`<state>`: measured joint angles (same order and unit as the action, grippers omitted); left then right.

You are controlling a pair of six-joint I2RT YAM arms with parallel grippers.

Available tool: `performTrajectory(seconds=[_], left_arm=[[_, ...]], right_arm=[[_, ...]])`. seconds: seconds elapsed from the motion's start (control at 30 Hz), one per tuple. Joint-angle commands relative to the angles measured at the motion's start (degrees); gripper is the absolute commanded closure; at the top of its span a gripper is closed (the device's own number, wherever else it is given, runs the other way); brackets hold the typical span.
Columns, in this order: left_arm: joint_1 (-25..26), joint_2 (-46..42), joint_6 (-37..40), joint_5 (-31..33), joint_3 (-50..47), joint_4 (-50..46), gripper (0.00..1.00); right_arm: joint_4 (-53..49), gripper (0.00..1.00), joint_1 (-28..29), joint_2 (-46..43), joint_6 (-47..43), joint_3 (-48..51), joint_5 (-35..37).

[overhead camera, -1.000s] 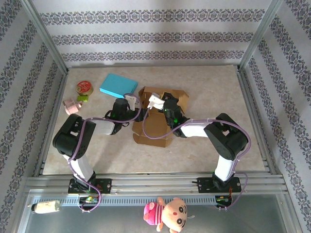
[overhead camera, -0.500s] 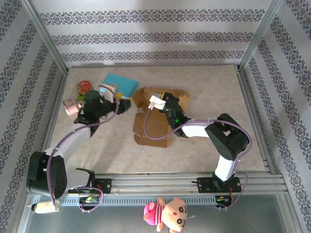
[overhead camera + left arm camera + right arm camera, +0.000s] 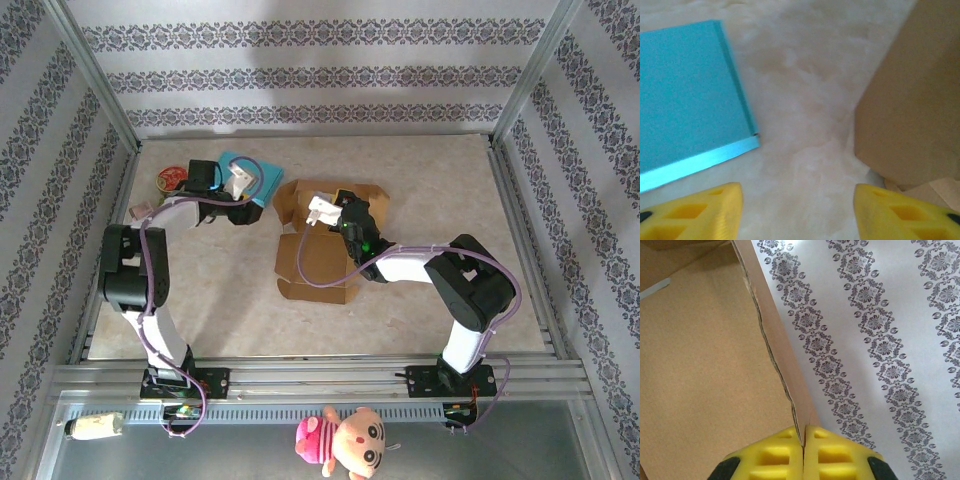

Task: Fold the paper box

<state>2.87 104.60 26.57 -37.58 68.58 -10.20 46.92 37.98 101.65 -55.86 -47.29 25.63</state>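
Note:
The brown paper box (image 3: 318, 243) lies open in the middle of the table, flaps spread. My right gripper (image 3: 325, 214) is over its back part. In the right wrist view my right gripper (image 3: 803, 450) is shut on the thin edge of a raised wall of the paper box (image 3: 715, 365). My left gripper (image 3: 256, 205) hangs between the box and a teal flat box (image 3: 250, 172). Seen from the left wrist, my left gripper (image 3: 799, 220) is open over bare table, with the paper box (image 3: 915, 95) to its right.
The teal flat box (image 3: 685, 100) lies at the back left. A red tin (image 3: 172, 180) and a pink object (image 3: 140, 212) sit near the left frame. A doll (image 3: 345, 440) lies below the front rail. Patterned walls and metal posts close in the table.
My left arm has swung away from the paper box to the back left, beside the teal box. The right gripper has kept its grip and place.

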Motion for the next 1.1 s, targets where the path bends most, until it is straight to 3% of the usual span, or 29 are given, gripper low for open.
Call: performTrajectory(seconds=[0.0, 0.13, 0.3, 0.53, 0.7, 0.93, 1.07], left_arm=[[2.4, 2.4, 9.5, -7.0, 5.2, -6.0, 0.44], [6.8, 7.5, 14.4, -7.7, 12.1, -15.8, 0.51], [8.9, 9.4, 13.7, -9.4, 14.9, -18.7, 0.6], [9.6, 8.1, 6.3, -11.4, 11.7, -10.3, 0.52], [11.2, 8.3, 2.0, -4.3, 11.4, -5.8, 0.6], [11.5, 7.8, -6.8, -9.2, 8.4, 5.5, 0.56], [12.3, 8.3, -11.0, -7.7, 7.2, 10.6, 0.62]], right_arm=[[-7.5, 0.97, -0.4, 0.6, 1.2, 0.9, -1.7], [-7.5, 0.97, -0.3, 0.7, 1.4, 0.9, -1.5], [-7.7, 0.97, -0.2, 0.7, 1.5, 0.7, -1.2], [-7.9, 0.97, 0.2, 1.0, 1.8, 0.4, -1.1], [-8.2, 0.97, 0.3, 0.9, 1.6, 0.4, -1.0], [-8.5, 0.97, 0.7, 1.0, 1.7, 0.4, -0.7], [-8.5, 0.97, 1.0, 1.0, 1.5, 0.3, -0.7]])
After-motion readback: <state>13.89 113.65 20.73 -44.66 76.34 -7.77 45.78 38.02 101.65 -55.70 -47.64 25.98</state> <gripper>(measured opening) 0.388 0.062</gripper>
